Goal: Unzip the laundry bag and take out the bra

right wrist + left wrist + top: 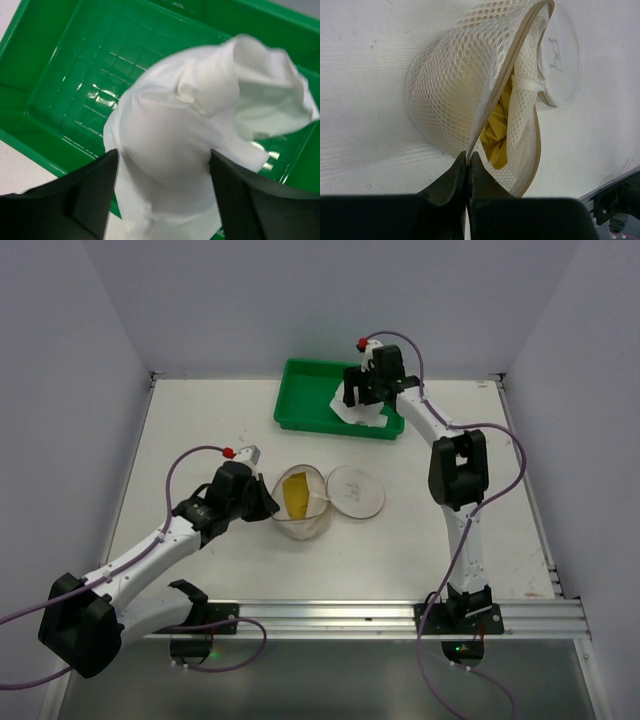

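laundry bag unzipped | left tool pinches seam | bra apparently over tray

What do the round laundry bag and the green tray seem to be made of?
The laundry bag: probably soft synthetic mesh, matte cream-white; its honeycomb holes let yellow fabric show through. The green tray: likely hard moulded plastic, glossy; light glints on its gridded floor.
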`<state>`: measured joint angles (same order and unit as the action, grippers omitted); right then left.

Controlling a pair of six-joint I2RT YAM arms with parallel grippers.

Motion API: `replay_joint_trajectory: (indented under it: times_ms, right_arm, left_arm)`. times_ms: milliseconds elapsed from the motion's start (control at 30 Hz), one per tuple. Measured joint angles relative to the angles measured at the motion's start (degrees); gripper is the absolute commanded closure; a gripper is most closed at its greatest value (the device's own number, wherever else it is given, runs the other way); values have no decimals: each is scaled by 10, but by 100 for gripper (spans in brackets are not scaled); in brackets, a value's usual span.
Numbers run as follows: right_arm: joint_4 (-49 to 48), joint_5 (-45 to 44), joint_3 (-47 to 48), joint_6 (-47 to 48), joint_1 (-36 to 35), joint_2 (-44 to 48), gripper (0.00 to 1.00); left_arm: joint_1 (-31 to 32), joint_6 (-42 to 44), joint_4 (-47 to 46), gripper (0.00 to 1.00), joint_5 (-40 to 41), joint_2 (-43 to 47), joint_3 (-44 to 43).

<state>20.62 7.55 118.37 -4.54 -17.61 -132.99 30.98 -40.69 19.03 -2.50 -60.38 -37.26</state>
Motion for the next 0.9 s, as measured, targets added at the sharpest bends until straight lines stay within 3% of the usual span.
replay_joint_trajectory:
  times_ms: [100,300,500,600,900]
  right_arm:
    - [14,-7,-24,-9,0,19,5]
    - [35,-27,-81,-30,0,139,1]
    - [-22,-20,-282,-103,-10,384,1]
    - [-49,-20,-390,-141,-44,456,1]
    - [-64,-15,-606,-242,-197,430,7]
  left_arm:
    - [-1,4,0,100,0,-5,0]
    - [-2,9,0,100,3,-6,0]
    - [-2,9,0,100,4,-6,-1]
    - [-2,10,0,100,5,-7,-6]
    - [-2,10,-7,100,10,-17,-14]
